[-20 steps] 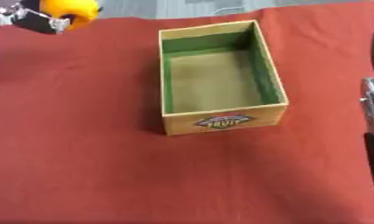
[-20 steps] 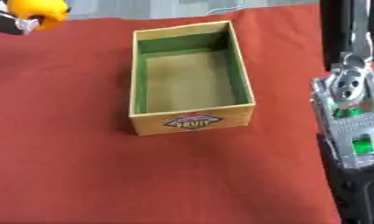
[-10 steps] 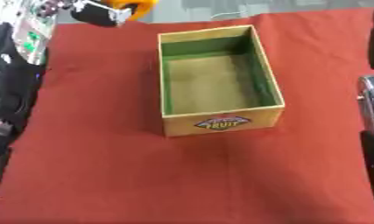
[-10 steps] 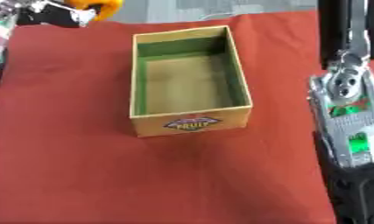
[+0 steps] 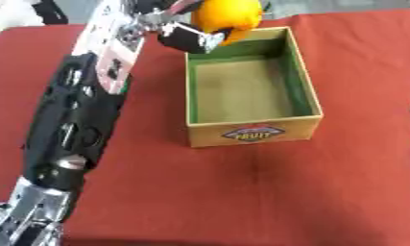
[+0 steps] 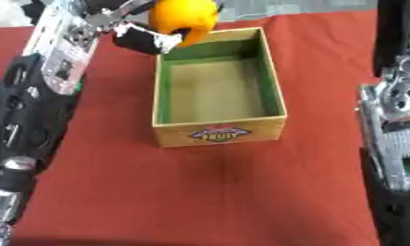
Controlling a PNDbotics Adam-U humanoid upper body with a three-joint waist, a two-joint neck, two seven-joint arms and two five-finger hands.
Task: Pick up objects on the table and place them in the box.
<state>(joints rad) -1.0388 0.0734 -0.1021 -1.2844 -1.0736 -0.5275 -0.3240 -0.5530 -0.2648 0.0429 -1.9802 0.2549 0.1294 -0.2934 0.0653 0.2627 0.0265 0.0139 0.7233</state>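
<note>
My left hand (image 5: 184, 30) is shut on an orange round fruit (image 5: 228, 14), held above the far left corner of the box. The box (image 5: 305, 93) is a tan cardboard carton with a green inside and a "FRUIT" label on its near wall; it stands on the red cloth and nothing shows inside it. My left arm (image 5: 82, 110) stretches up the left side of the view. Of my right arm only a silver and black forearm (image 6: 397, 139) shows at the right edge; its hand is out of sight.
A red cloth (image 5: 241, 197) covers the table around the box. At the far edge grey floor and something white (image 5: 10, 14) show at the top left.
My left hand has carried the orange fruit rightward from the far left corner to above the box's far edge. The arm now fills the left side. The right arm has stayed put.
</note>
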